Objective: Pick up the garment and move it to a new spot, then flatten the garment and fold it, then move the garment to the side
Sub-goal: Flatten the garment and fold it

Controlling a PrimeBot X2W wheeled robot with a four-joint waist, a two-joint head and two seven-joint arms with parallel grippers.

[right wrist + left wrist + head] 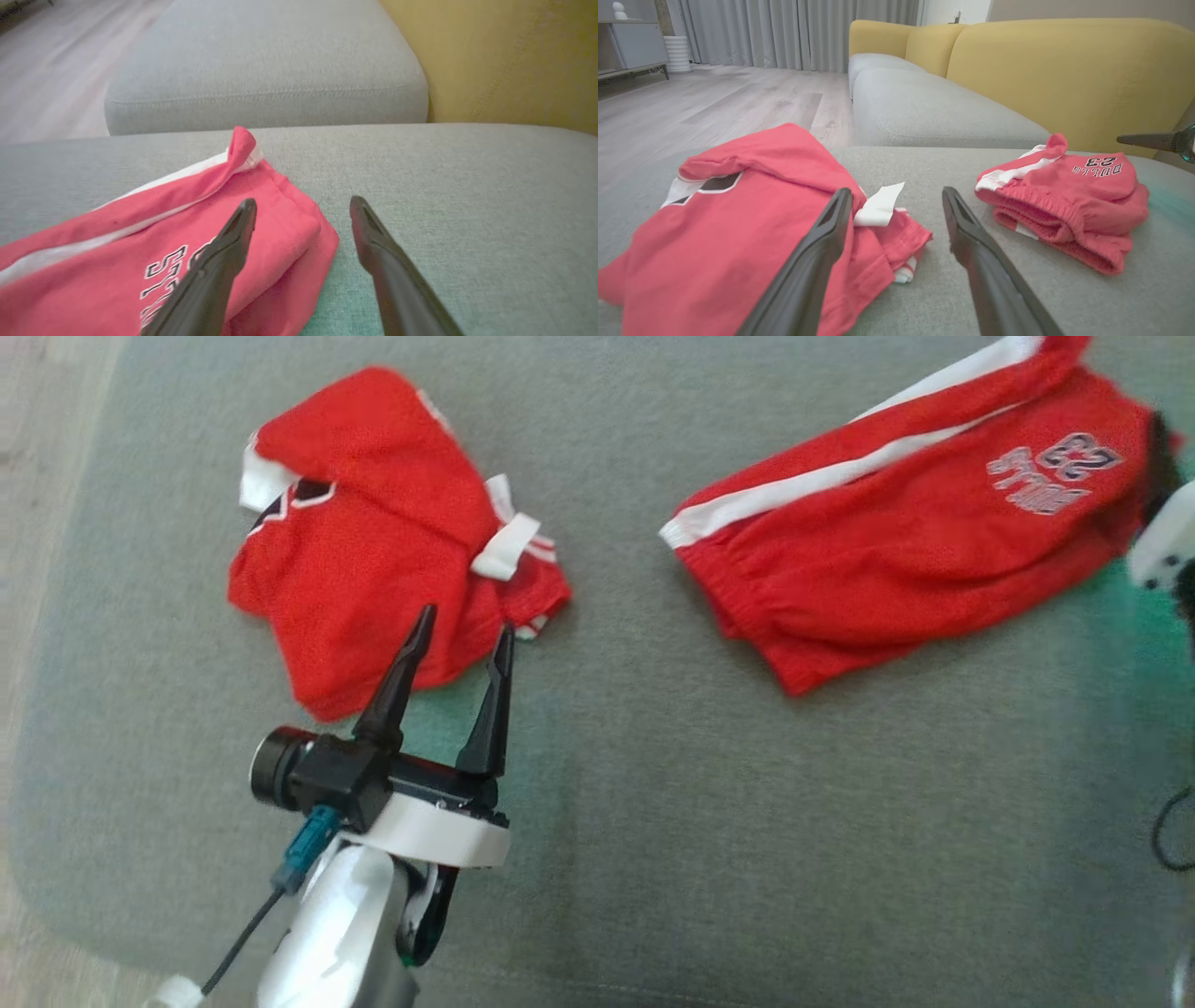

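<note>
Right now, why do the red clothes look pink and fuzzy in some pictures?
Head view: the shorts are smeared, their lettering blurry, while the jersey looks sharper and deep red; left wrist view: paler light turns both garments pinkish; right wrist view: soft focus, and a greenish glow tints the cushion between the right fingers.

left tool [469,620] | black tapered fingers [397,681] | white forearm [336,924] | teal connector [308,840], apparently
</note>
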